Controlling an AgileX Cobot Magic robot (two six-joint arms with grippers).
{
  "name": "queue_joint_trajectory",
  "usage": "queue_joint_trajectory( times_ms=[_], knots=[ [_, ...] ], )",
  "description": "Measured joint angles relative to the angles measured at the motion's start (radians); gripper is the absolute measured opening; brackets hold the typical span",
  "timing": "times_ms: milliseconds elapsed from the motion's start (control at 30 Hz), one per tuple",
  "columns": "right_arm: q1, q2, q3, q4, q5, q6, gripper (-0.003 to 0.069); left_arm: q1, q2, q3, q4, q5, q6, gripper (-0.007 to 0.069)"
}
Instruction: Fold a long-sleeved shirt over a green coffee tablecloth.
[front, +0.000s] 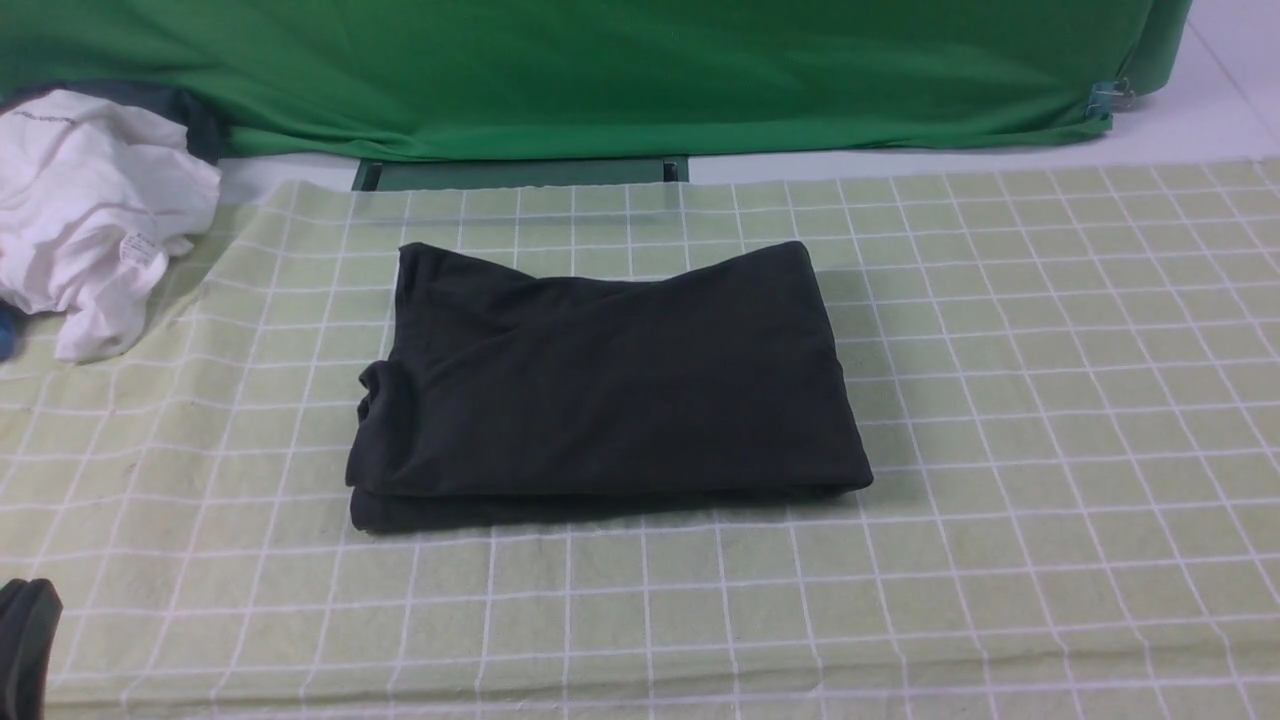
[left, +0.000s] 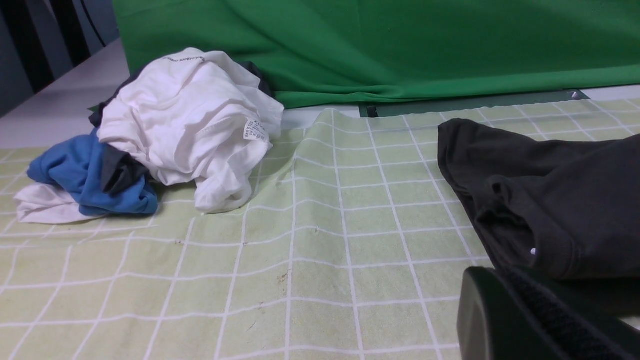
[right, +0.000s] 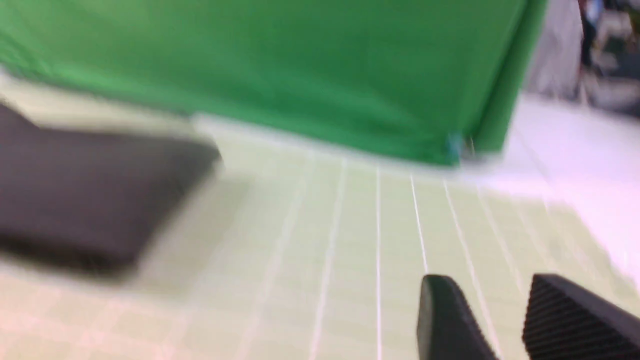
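The long-sleeved shirt (front: 610, 380) lies folded into a thick black rectangle in the middle of the green coffee tablecloth (front: 1050, 400), no logo or label showing. My left gripper (front: 28, 610) shows only as a dark shape at the front left corner, apart from the shirt. The left wrist view holds one ribbed finger (left: 500, 310) just in front of the shirt's (left: 560, 200) rumpled edge; the other finger is hidden. My right gripper (right: 490, 282) stands open over bare tablecloth (right: 325, 250), the blurred shirt (right: 90, 190) well off to one side.
A crumpled white garment (front: 90, 210) (left: 190, 120) sits on the cloth's far left corner with a blue one (left: 85, 180) beside it. Plain bright green fabric (front: 600, 70) hangs along the back, clipped (front: 1100, 100) at the far right.
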Motion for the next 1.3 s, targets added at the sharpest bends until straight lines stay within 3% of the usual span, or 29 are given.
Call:
queue_joint_trajectory(
  times_ms=[267,1300],
  knots=[
    [-0.125,0.0,0.025,0.0,0.071,-0.015,0.024,0.0,0.0,0.0,0.003,0.001,0.0,0.0011],
    [-0.128,0.0,0.025,0.0,0.072,0.042,0.024,0.0,0.0,0.0,0.004,0.003,0.003,0.0014]
  ],
)
